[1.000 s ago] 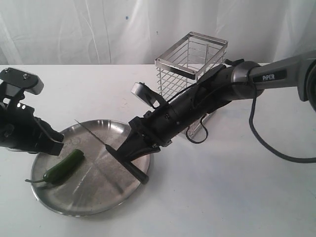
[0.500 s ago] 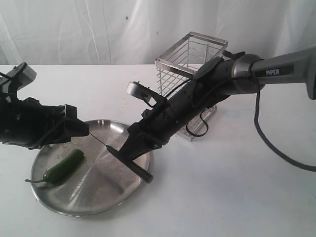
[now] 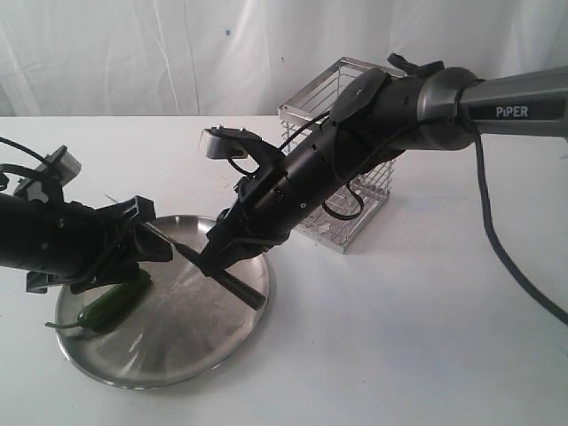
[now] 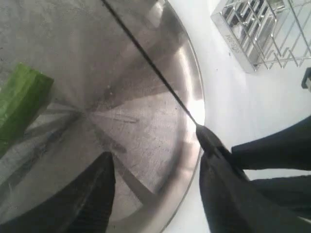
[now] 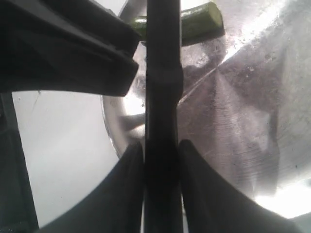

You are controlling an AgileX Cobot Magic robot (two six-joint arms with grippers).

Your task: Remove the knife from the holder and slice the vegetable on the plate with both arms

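The black knife (image 3: pixel 238 287) hangs tilted over the steel plate (image 3: pixel 182 366), with my right gripper (image 3: pixel 213 263) shut on its handle and its blade pointing at my left gripper (image 3: pixel 153 231). The left gripper is open above the plate's left side, just above the green chili (image 3: pixel 114 303) lying there. In the left wrist view the thin blade (image 4: pixel 146 57) crosses ahead of the open fingers (image 4: pixel 92 199), and the chili's cut end (image 4: pixel 20 104) shows to one side. In the right wrist view the knife (image 5: pixel 163 97) sits clamped between the fingers (image 5: pixel 124 194), with the chili (image 5: pixel 197 19) beyond.
The wire holder (image 3: pixel 355 217) stands behind the plate, half hidden by the right arm marked PiPER (image 3: pixel 519 111). A black cable (image 3: pixel 510 266) trails over the white table at the right. White cloth hangs behind.
My left gripper has turned and come down over the plate's left side, near the chili. The right gripper has stayed nearly in place with the knife, the blade now close to the left gripper.
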